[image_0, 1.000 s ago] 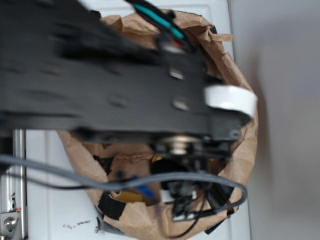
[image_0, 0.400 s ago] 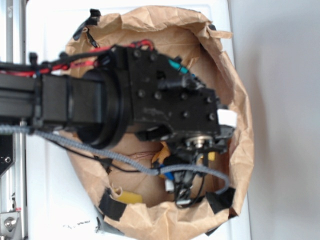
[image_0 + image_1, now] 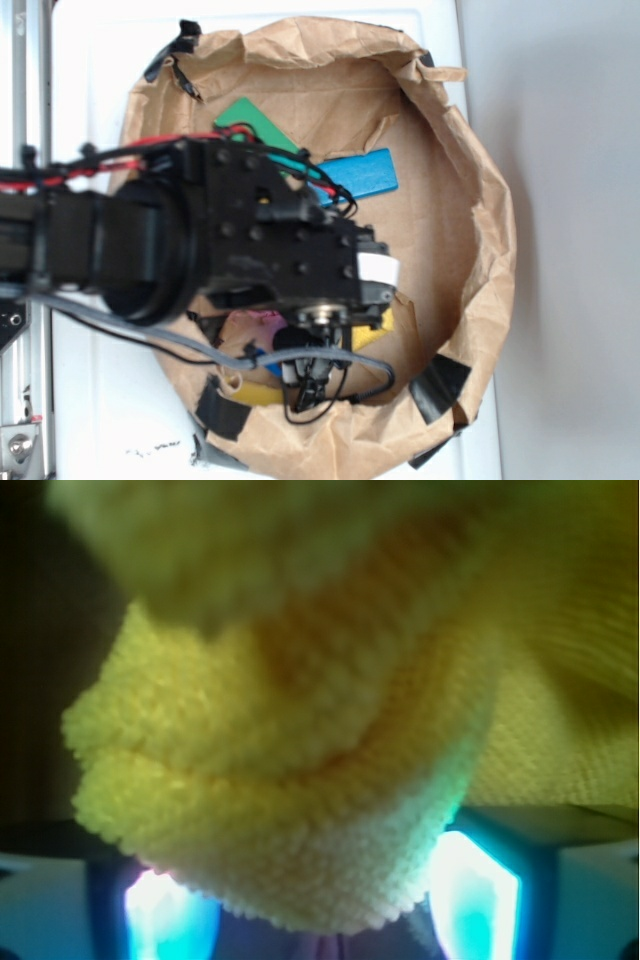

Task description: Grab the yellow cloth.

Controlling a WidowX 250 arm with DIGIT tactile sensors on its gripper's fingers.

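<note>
A crumpled brown paper bag, its rim rolled down and patched with black tape, stands on a white desk and walls in everything; the widest free floor lies at its right side, between the arm and the right wall. The black arm enters from the left edge, trailing red and grey cables, and covers the bag's middle and lower left, its wrist pointing down into the bag. Past its upper edge a green block and then a blue block lie on the bag floor, each partly cut off by the arm. Under the wrist a patch of the bag's paper lit pink and a small flat yellow piece near the lower rim peek out. The tool is mostly hidden from outside, with yellow showing just right of it. The wrist view is filled by the yellow cloth, blurred and folded, pressed close against the lens, with the tool's fingers glowing teal at either side of its lower fold; whether the tool grips it cannot be told.
</note>
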